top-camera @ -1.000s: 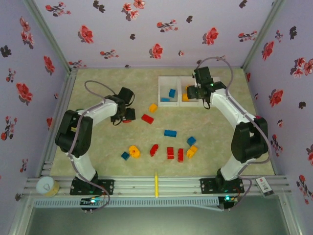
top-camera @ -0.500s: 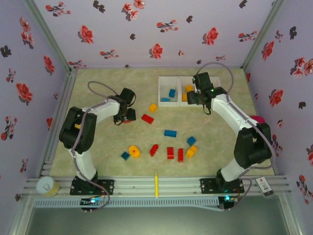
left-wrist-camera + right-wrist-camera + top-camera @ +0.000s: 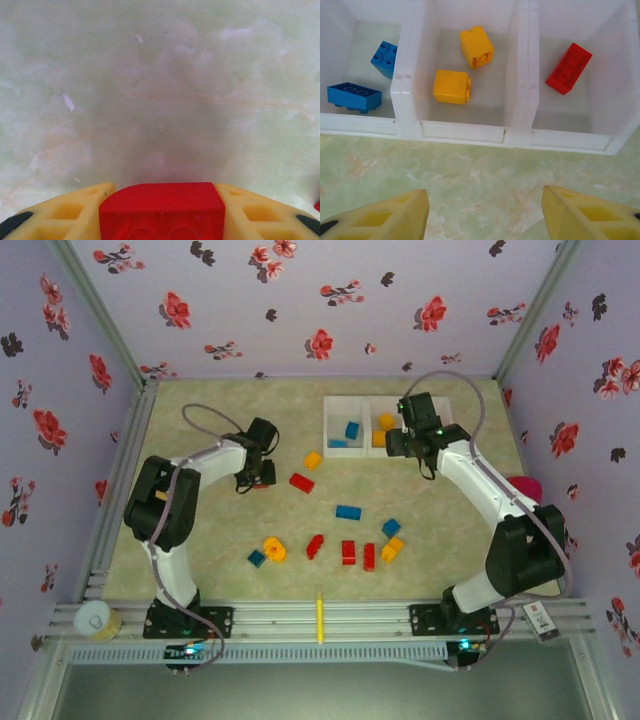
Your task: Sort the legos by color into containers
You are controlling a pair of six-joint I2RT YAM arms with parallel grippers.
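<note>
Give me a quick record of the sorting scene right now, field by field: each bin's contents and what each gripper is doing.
left bin: two blue bricks
middle bin: two yellow bricks
right bin: one red brick
left gripper: closed on a second red brick
right gripper: open, empty, facing the bins
loose bricks: about ten on the table

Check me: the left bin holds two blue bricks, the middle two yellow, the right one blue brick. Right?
Not quite. In the right wrist view the right bin holds a red brick, not a blue one. The left bin with two blue bricks and the middle bin with two yellow bricks are correct.
</note>
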